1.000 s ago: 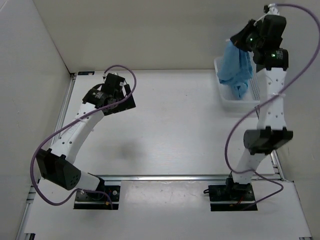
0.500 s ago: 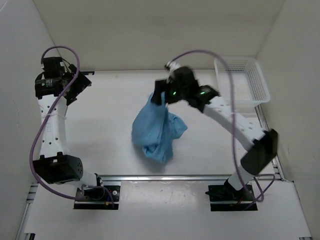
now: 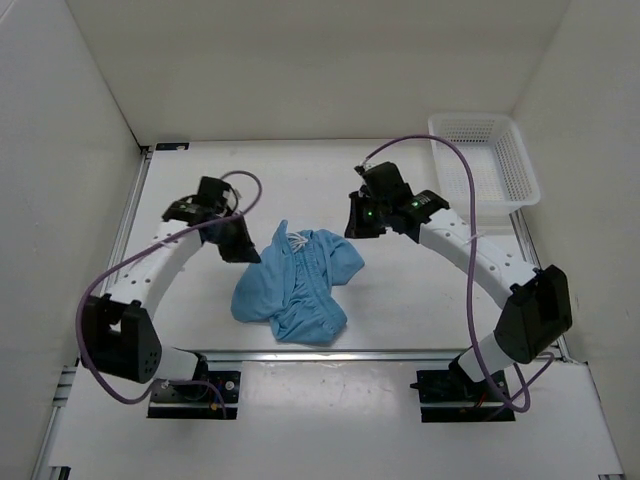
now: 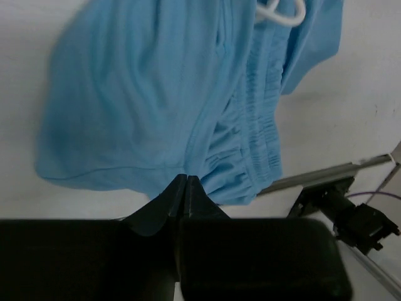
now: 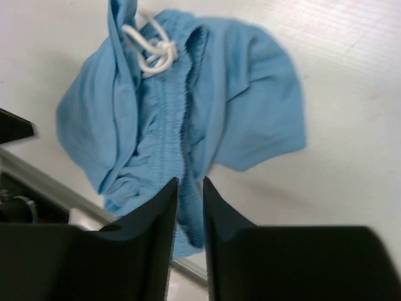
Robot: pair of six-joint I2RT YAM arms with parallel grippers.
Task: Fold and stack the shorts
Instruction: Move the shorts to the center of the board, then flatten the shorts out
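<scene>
The light blue shorts (image 3: 295, 285) lie crumpled on the table in front of the arms, with the gathered waistband and white drawstring (image 3: 292, 240) on top. My left gripper (image 3: 248, 250) hovers at their left edge; in the left wrist view its jaws (image 4: 186, 179) are pressed together with nothing visible between them, and the shorts (image 4: 144, 94) are spread beyond. My right gripper (image 3: 355, 225) sits just off their upper right edge. Its jaws (image 5: 190, 182) stand a narrow gap apart with nothing gripped, the shorts (image 5: 238, 94) and drawstring (image 5: 150, 50) lying below them.
A white mesh basket (image 3: 480, 122) stands at the back right corner. A metal rail (image 3: 330, 353) runs along the table's near edge, close to the shorts' lower hem. White walls close in the left, back and right sides.
The right gripper carried the shorts from above the basket to the table's middle and let them go. The left arm swung out to the far left, then came in beside the shorts and shut.
</scene>
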